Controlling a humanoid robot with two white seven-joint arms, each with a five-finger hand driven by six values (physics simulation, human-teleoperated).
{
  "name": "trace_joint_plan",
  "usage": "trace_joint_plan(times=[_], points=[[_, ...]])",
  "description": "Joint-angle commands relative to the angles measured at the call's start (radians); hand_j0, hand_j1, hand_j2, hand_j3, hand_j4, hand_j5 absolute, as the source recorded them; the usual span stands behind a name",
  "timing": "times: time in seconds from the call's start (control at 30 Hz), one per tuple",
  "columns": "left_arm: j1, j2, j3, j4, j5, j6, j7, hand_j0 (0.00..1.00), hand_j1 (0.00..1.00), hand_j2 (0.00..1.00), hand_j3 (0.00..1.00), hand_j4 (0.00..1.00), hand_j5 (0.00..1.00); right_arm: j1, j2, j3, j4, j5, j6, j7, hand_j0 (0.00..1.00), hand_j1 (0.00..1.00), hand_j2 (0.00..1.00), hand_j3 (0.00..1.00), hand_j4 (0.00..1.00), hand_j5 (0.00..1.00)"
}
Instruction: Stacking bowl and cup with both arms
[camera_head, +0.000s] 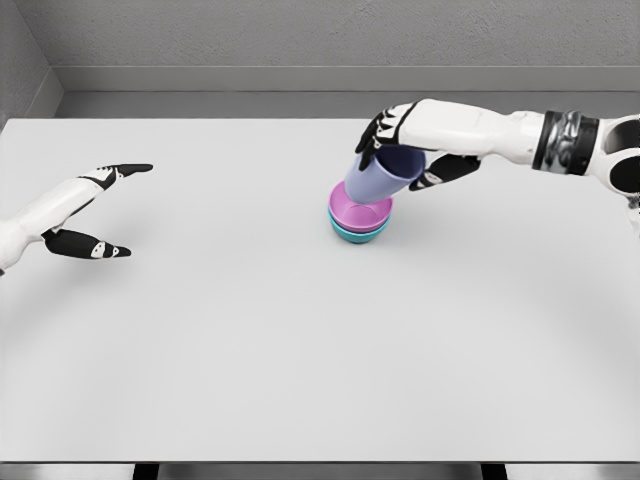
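A pink bowl (372, 215) sits nested in a teal bowl (352, 235) right of the table's middle. A lavender cup (380, 176) leans tilted, its base above the pink bowl and its mouth up to the right. My right hand (402, 140) comes in from the right and its black-tipped fingers curl around the cup's upper part. My left hand (108, 208) hovers over the table's left side, far from the bowls, fingers spread and holding nothing.
The white table (300, 350) stretches wide around the stack. A grey wall and ledge run behind its far edge.
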Motion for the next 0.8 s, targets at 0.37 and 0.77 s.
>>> trace_joint_plan(times=[0.37, 0.77], points=[[-0.005, -0.011, 0.000, 0.007, 0.007, 0.003, 0.000, 1.00, 1.00, 1.00, 1.00, 1.00, 1.00, 0.000, 0.027, 0.025, 0.041, 0.023, 0.003, -0.002, 0.63, 0.63, 0.63, 0.63, 0.63, 0.63], [-0.006, -0.013, -0.001, 0.012, 0.007, 0.003, 0.000, 1.00, 1.00, 1.00, 1.00, 1.00, 1.00, 0.003, 0.030, 0.030, 0.048, 0.023, 0.003, -0.002, 0.65, 0.65, 0.65, 0.65, 0.65, 0.65]])
